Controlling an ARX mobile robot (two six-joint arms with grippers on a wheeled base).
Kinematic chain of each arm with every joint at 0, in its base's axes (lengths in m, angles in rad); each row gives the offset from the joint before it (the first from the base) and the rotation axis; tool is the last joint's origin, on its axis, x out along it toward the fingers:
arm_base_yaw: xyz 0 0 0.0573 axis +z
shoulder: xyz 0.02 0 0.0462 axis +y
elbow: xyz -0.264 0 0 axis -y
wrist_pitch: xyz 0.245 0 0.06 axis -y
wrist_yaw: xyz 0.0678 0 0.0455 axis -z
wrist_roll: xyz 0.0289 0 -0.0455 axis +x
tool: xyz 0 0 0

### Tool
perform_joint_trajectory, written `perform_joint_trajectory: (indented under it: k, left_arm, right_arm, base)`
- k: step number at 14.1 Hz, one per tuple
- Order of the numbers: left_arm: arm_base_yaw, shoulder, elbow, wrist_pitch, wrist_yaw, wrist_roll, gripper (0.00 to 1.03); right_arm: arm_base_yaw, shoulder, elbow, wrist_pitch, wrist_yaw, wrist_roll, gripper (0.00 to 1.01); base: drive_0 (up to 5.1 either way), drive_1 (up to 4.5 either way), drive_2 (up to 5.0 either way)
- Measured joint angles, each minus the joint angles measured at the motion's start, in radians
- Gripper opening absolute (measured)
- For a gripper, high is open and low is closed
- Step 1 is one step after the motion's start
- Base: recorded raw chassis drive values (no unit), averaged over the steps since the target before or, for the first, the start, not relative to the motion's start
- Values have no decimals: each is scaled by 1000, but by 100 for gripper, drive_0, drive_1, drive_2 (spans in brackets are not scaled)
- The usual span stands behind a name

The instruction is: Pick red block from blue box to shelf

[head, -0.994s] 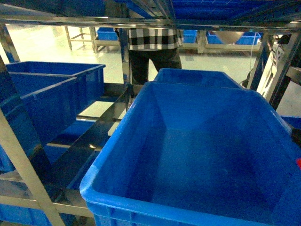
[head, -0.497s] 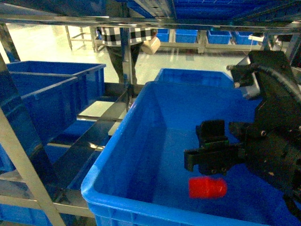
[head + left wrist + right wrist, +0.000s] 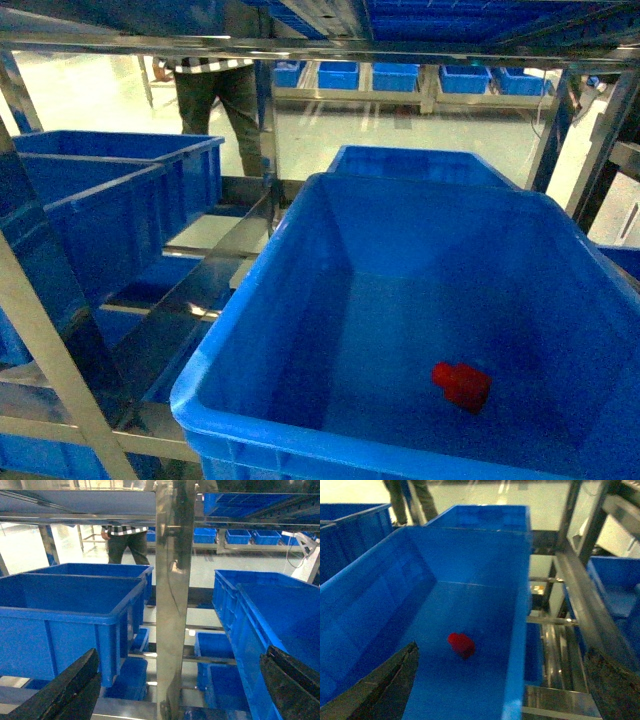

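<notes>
The red block (image 3: 462, 384) lies on its side on the floor of a large blue crate (image 3: 232, 335) that stands on the steel shelf (image 3: 195, 295). The right wrist view has the red block (image 3: 461, 644) below and left of my right gripper (image 3: 501, 652), well apart from it. That gripper is open, hovering over the crate's right rim (image 3: 517, 630) with nothing between its fingers. My left gripper (image 3: 181, 655) is open too, facing a shelf upright (image 3: 172, 605). Neither gripper appears in the head view.
More blue crates stand on the shelf at the left (image 3: 100, 200) and behind the big one (image 3: 415, 160). Shelf uprights (image 3: 50, 350) and a top rail (image 3: 320, 45) frame the opening. A person (image 3: 215, 90) stands on the floor beyond the shelf.
The right arm, over the crate half a second ago with the red block under it, has left the head view. The block now rests on the crate floor. The person walked left.
</notes>
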Motion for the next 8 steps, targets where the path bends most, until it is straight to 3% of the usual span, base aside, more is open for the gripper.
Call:
perform_joint_trajectory:
  k: [2,3,4,5,6,8]
  left_arm:
    - [0,0,0,0,0,0,98]
    - [0,0,0,0,0,0,98]
    - [0,0,0,0,0,0,98]
    - [0,0,0,0,1,0,98]
    - [0,0,0,-1,0,0,98]
    - [0,0,0,0,0,0,98]
  right_arm:
    - [-108,-359,4,-291,-28,-37,98]
    - [-180,-476,18,-377,-92,-58,98]
    - [-257,-535,18,-389,-158,-80,98]
    - [-308,-543,15,-388,-167,-119,98]
    - [-301,-560,-28,-322,-187,-127,95]
    - [-288,-658,-140,-200,-195,-150,69]
  base:
    - [0,0,0]
    - [0,0,0]
    - [0,0,0]
    - [0,0,0]
    - [0,0,0]
    - [0,0,0]
